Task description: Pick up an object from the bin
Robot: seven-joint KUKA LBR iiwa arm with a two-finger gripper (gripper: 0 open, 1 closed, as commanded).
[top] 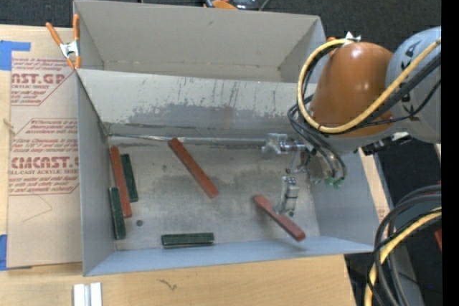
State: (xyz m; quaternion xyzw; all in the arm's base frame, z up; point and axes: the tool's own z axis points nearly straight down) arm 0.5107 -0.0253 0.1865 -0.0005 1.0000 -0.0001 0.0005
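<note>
My gripper [290, 203] hangs low in the right part of the bin, pointing down. Its tip is at about the middle of a red-brown flat stick [280, 218], which lies slanted on the bin floor near the front right corner. From this angle I cannot tell whether it touches the stick. A second, longer red-brown stick [192, 167] lies slanted to the left of the gripper, in the middle of the floor and well apart from it.
A dark green stick [187, 240] lies flat along the front wall. By the left wall lie an orange-brown stick [120, 181] and two dark green sticks [129, 178] [116, 212], close together. The arm's orange cover and cables overhang the right rim.
</note>
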